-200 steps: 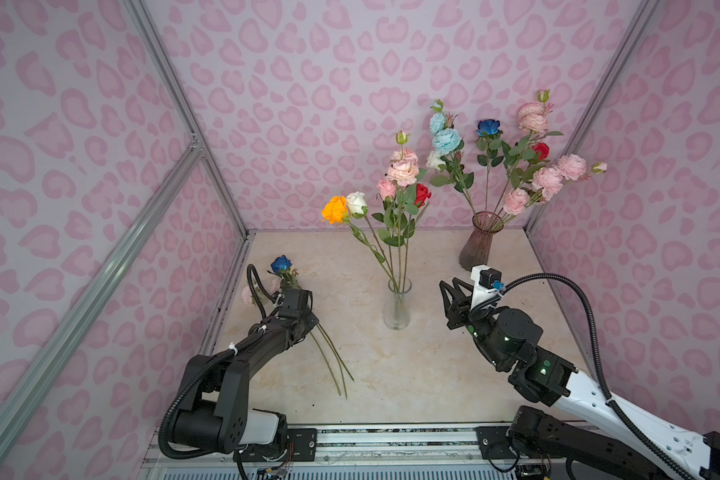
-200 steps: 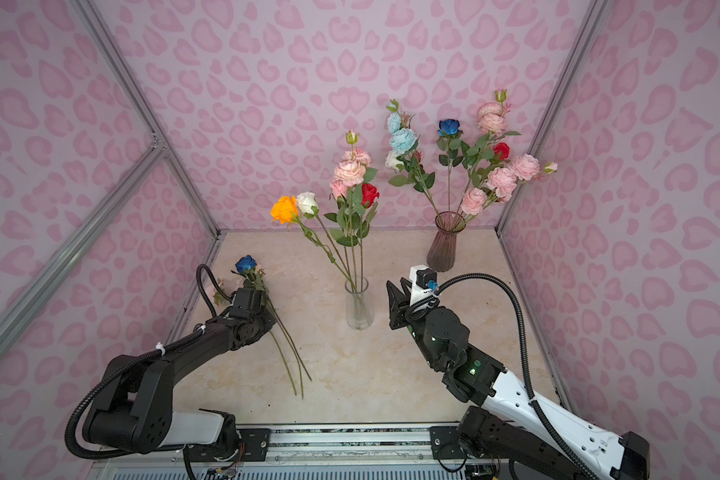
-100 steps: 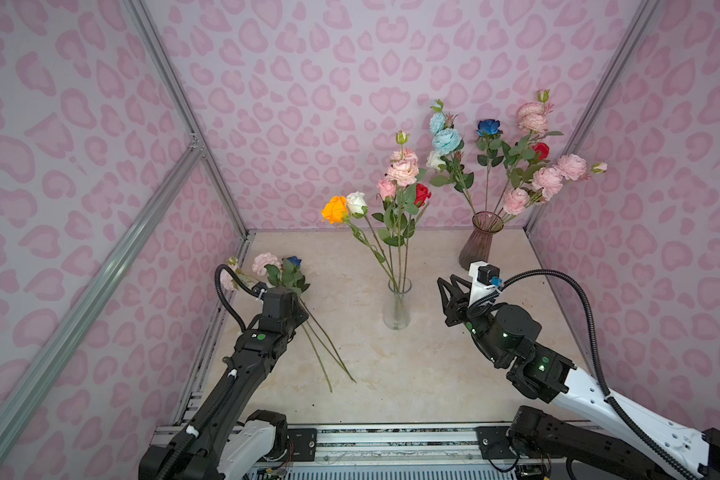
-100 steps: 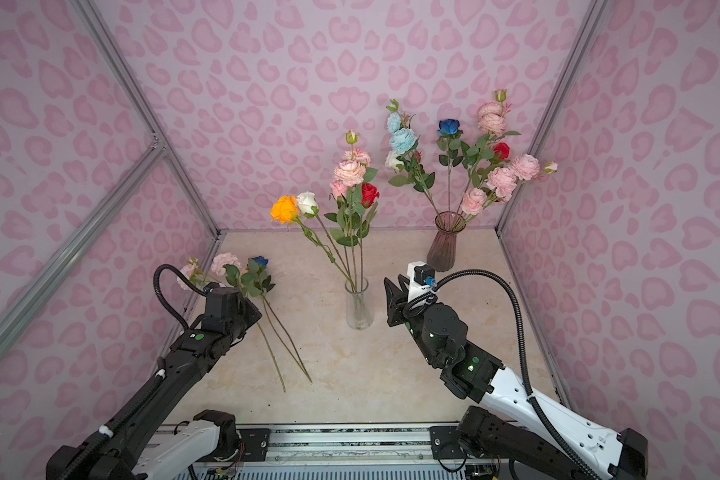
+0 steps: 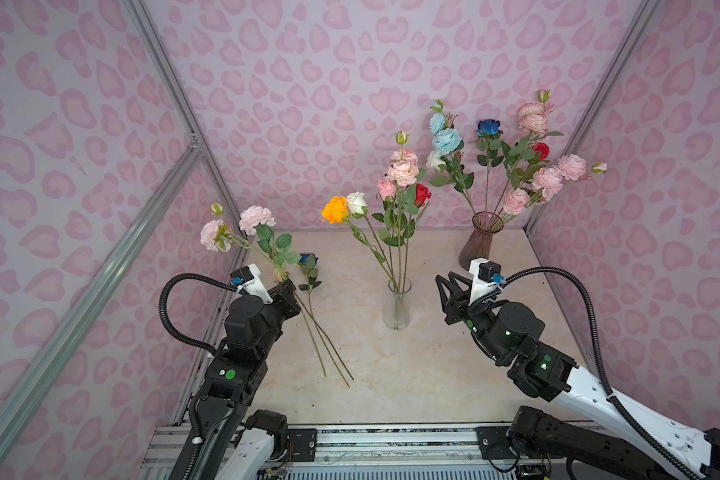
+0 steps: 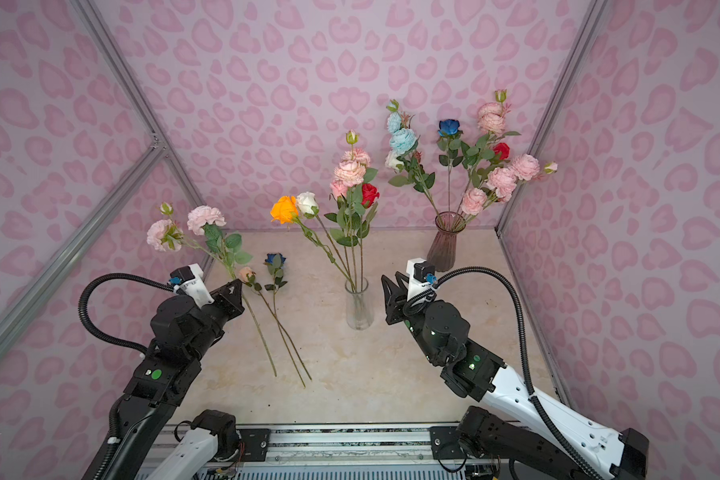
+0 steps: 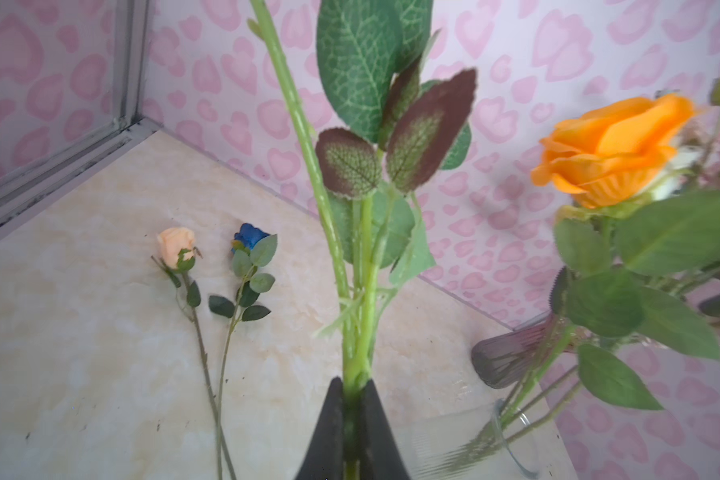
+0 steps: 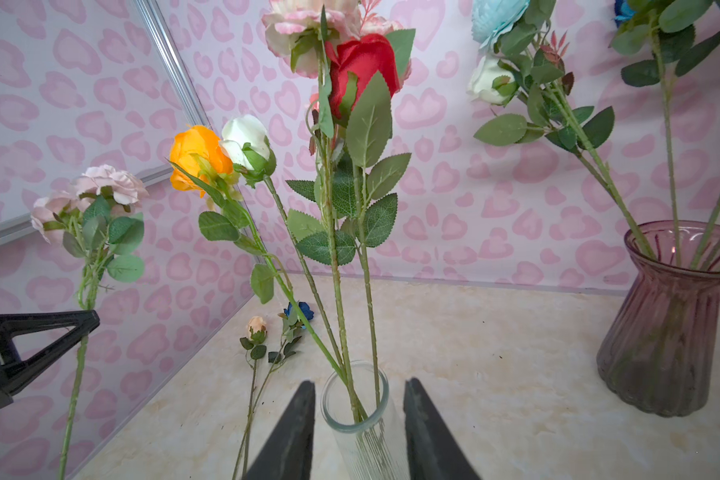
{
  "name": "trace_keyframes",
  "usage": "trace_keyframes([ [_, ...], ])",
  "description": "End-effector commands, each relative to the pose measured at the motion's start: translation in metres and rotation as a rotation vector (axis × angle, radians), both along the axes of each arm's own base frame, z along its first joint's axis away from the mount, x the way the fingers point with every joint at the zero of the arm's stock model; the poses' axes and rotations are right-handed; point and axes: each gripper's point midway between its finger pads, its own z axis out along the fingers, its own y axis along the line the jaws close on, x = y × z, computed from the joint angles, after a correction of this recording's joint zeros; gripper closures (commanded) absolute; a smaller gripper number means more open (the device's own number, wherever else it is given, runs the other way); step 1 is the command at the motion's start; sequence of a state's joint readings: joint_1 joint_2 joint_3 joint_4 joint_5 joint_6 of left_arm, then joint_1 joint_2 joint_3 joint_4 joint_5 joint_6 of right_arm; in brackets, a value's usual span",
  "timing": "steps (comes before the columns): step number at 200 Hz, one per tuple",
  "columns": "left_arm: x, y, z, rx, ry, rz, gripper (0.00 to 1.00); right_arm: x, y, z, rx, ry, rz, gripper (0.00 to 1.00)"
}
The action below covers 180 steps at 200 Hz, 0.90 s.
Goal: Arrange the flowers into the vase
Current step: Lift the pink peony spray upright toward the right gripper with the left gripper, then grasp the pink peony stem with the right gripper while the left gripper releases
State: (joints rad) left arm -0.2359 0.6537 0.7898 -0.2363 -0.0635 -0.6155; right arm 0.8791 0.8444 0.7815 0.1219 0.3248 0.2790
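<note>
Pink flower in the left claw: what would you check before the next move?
1. Left gripper shut on pink peony stem: ok.
2. Stem's lower end off the table: cannot tell.
3. Clear vase upright, mouth partly free: ok.
4. Right gripper open, short of the vase: ok.
5. Peach rose and blue rose lying clear of the vase: ok.
</note>
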Motion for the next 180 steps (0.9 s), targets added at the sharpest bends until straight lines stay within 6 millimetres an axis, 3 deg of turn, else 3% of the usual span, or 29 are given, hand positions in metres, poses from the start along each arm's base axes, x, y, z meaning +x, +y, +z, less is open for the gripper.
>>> trace_keyframes([
  [1,-0.008,-0.024,0.041,0.032,-0.163,-0.148,0.96,-0.003,0.002,0.005,0.026,0.0,0.023,0.63],
  [44,-0.039,-0.056,0.093,0.102,-0.393,-0.315,0.97,-0.016,0.019,0.022,0.049,-0.021,0.136,0.62],
  [88,-0.056,-0.078,0.141,0.106,-0.54,-0.43,0.97,-0.027,0.056,0.031,0.032,-0.027,0.31,0.52],
  [180,-0.066,-0.16,0.155,0.088,-0.587,-0.681,0.97,-0.072,0.157,0.059,0.056,-0.012,0.699,0.44],
])
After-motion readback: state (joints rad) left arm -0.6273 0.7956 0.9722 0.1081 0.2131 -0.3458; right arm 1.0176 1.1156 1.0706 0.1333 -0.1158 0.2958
